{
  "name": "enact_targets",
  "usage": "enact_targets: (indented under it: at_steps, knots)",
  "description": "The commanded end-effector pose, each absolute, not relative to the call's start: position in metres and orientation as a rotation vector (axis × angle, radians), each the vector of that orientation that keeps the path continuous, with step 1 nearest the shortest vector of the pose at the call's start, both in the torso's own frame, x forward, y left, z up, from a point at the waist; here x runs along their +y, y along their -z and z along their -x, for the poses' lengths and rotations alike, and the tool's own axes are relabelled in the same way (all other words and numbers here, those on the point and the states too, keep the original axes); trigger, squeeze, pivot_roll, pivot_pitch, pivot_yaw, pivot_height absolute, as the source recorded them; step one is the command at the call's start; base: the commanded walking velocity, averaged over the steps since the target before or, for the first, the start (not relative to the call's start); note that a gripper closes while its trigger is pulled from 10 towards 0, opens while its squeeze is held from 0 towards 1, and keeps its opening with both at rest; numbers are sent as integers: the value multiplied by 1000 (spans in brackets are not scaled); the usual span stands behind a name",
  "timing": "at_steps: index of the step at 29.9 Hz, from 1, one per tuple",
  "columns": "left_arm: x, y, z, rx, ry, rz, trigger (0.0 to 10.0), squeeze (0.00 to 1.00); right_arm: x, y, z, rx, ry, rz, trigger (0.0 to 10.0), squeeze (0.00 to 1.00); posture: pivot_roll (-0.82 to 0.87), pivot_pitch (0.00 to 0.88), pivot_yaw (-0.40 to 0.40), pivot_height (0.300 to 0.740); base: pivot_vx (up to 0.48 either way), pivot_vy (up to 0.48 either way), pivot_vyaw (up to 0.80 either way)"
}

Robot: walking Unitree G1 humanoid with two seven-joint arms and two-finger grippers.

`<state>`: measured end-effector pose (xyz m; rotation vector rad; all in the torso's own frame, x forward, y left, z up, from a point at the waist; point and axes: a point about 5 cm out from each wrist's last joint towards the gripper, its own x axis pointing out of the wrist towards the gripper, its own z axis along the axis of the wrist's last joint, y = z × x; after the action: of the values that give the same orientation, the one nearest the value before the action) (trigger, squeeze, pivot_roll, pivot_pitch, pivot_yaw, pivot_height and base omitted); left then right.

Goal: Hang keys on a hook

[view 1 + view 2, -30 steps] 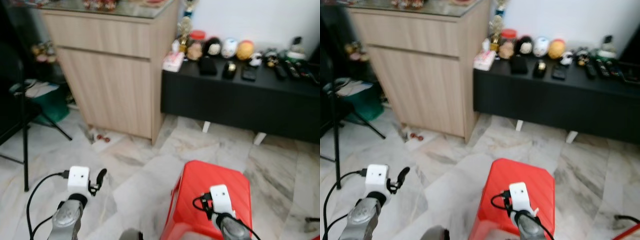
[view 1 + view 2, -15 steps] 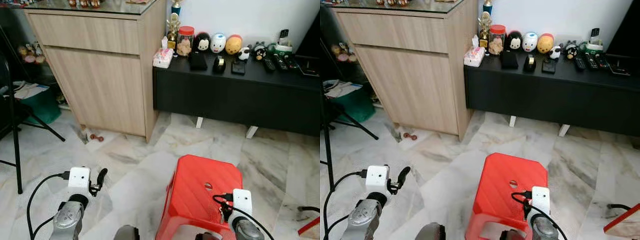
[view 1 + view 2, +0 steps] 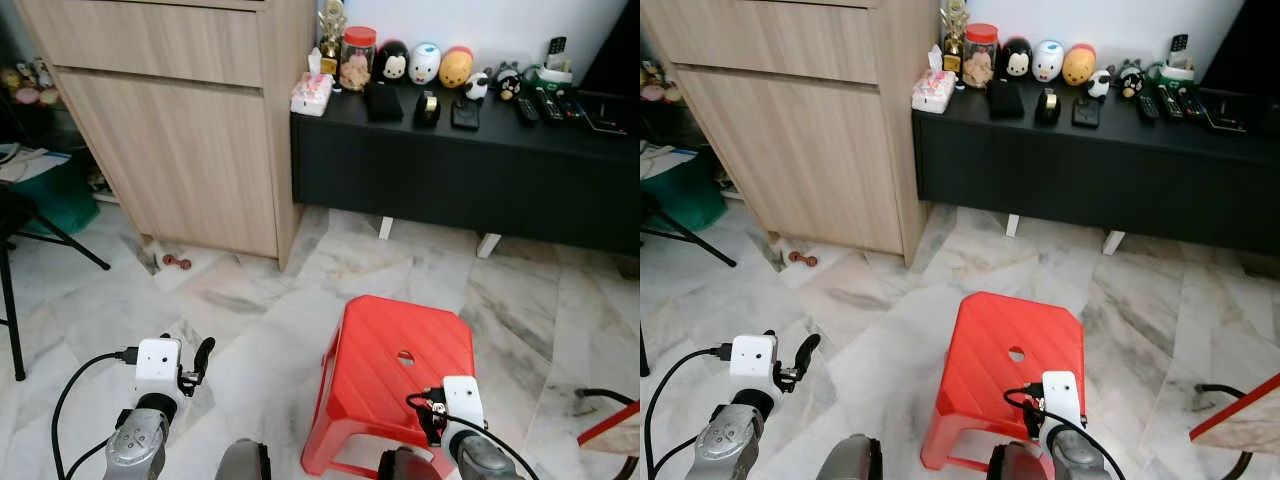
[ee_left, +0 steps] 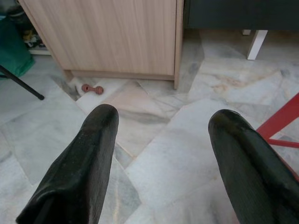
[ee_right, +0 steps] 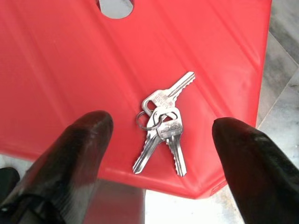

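Note:
A bunch of silver keys [image 5: 162,120] on a ring lies flat on the red plastic stool [image 3: 400,350], close to its near edge. My right gripper [image 5: 161,126] hovers over the keys, open, one black finger on each side and neither touching them. In the eye views the right wrist [image 3: 460,400] is over the stool's near right corner. My left gripper [image 4: 164,116] is open and holds nothing. It is well above the marble floor to the left of the stool, with both fingers [image 3: 203,355] showing there.
A tall wooden cabinet [image 3: 180,120] stands at the back left. Beside it is a low black bench [image 3: 470,170] carrying jars, figurines and remotes. A black stand leg [image 3: 10,330] is at the far left, and a red-edged board [image 3: 610,430] is at the near right.
The whole picture has shifted and sharpened as the camera moved, so the stool's full top now shows. My right wrist has drifted right and then back toward the stool's near edge. The left arm holds its pose.

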<state>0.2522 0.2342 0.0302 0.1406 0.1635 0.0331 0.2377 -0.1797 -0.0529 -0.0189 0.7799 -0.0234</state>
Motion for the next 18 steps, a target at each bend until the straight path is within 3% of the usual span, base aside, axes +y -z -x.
enact_targets:
  at_steps: [1,18]
  knots:
    - [231,-28,-248,178,-30,-132,10000,0,-177,51,-241,785,7,18,10000,0,215,172,-78,641,0,0,0]
    - [230,-31,-232,176,-47,-138,10000,0,-178,48,-248,805,36,-62,10000,0,225,251,-88,641,0,0,0]
